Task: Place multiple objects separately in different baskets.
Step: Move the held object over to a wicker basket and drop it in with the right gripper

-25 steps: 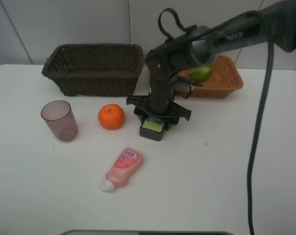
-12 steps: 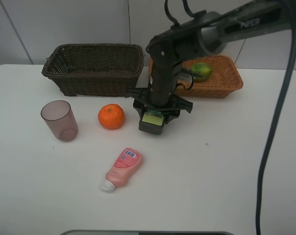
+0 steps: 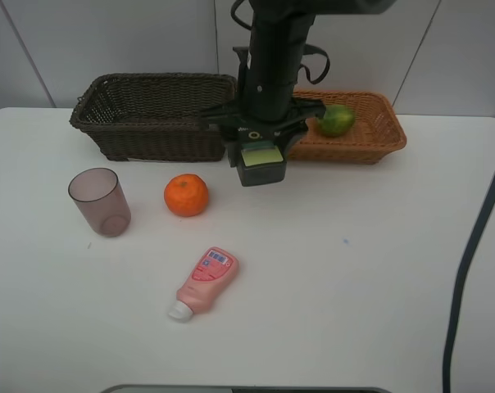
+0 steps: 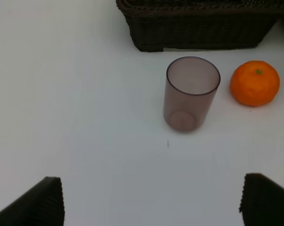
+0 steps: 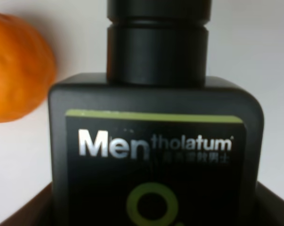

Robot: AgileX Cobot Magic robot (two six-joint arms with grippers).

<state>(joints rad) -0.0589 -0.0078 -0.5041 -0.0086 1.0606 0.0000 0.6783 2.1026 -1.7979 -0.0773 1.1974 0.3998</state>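
Observation:
My right gripper [image 3: 260, 160] is shut on the dark green-labelled bottle [image 3: 261, 164] and holds it above the table, in front of the gap between the two baskets. The bottle fills the right wrist view [image 5: 156, 155]. The orange [image 3: 186, 195] lies left of the bottle; it also shows in the left wrist view [image 4: 254, 83] and the right wrist view [image 5: 17, 75]. The purple cup [image 3: 100, 201] stands upright at the left. The pink tube [image 3: 205, 282] lies near the front. The lime [image 3: 335, 119] lies in the light basket [image 3: 379, 135]. The dark basket [image 3: 157, 115] stands behind. My left gripper [image 4: 151, 200] is open, short of the cup [image 4: 190, 92].
A black cable [image 3: 473, 246] hangs down at the right side. The table's white top [image 3: 354, 286] extends to the front and right. The peach-like fruit is not in view.
My right gripper has lifted the bottle off the table and carried it up and back toward the baskets. The other items have not moved.

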